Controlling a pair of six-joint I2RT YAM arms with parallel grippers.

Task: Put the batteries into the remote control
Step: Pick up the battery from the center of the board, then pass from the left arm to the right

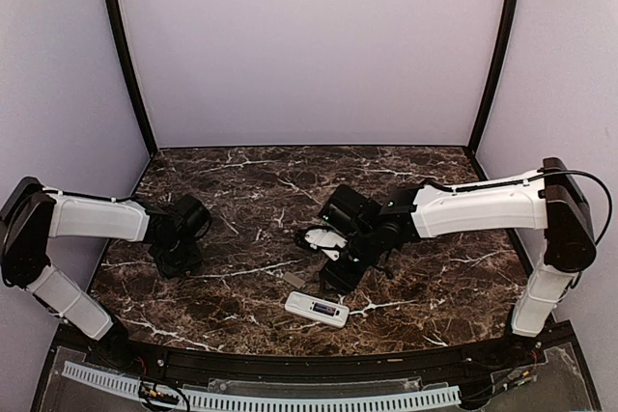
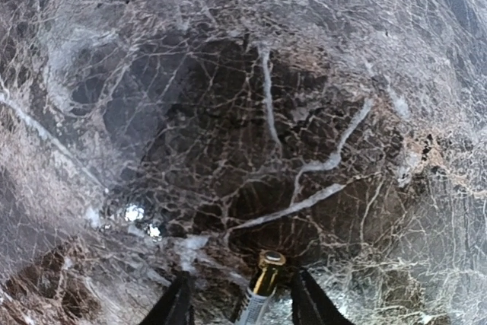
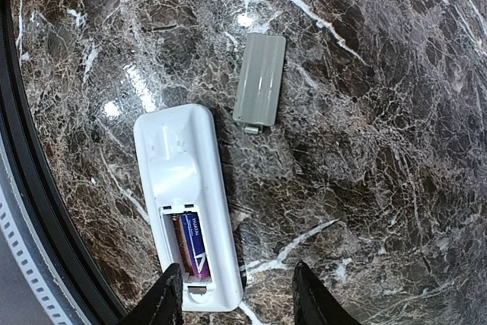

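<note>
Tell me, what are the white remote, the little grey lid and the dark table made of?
Remote control: looks like smooth white plastic, moulded rounded corners. Grey battery cover: probably matte plastic, clip tab. Table: glossy dark marble look, white veins; maybe laminate.

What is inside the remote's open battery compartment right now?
One battery with a purple label lies in the remote control's compartment. The near corner is hidden behind a finger of the right gripper.

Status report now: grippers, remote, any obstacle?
Left gripper around second battery, grip unclear. Right gripper open over remote control, back up, first battery seated. Grey cover aside, nothing blocking.
</note>
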